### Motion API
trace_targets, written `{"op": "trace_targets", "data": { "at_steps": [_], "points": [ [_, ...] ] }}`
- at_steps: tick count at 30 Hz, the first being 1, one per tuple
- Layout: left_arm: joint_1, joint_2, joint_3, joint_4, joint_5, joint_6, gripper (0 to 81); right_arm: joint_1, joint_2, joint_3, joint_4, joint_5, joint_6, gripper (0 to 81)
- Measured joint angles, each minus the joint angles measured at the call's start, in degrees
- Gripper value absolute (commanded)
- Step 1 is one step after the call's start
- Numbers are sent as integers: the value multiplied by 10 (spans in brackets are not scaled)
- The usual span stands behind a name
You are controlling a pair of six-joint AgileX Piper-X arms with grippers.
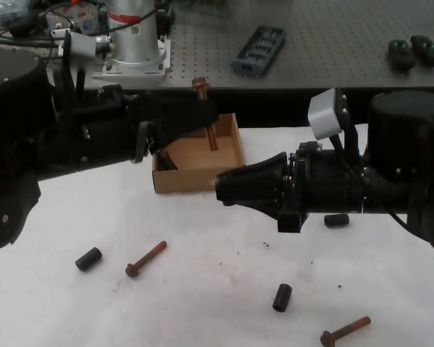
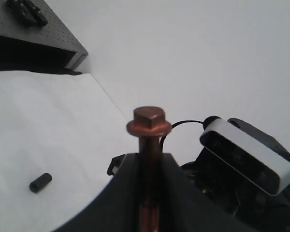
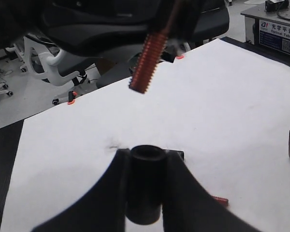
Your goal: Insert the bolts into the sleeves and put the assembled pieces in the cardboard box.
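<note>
My left claw is clenched on a copper bolt, head up, threaded end down. In the high view it hangs over the cardboard box. In the left wrist view the bolt has its shank pinched between my two fingers, with the hex head standing clear above them.

My right claw is grasping a black sleeve, upright with the open end up and fingers tight on both sides. In the right wrist view the bolt's threaded tip hangs above the sleeve's mouth, slightly tilted, apart from it and not inside. In the high view the right claw sits just in front of the box.

The box stands on the white sheet, near its far edge.

Loose on the sheet:
- second sleeve, just beside a second bolt
- third sleeve, near a third bolt
- fourth sleeve, under my right arm

All of these lie well apart from the box.
</note>
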Motion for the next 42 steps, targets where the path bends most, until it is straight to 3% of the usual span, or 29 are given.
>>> {"op": "trace_targets", "data": {
  "at_steps": [11,19,42],
  "points": [
    [0,0,46,1,-15,51,6,0,22,1,0,2,7,44],
    [-25,0,72,1,-45,78,6,-2,26,11,11,9,17,44],
    [-39,0,90,1,-103,107,6,-1,26,74,-99,-5,76,44]
  ]
}}
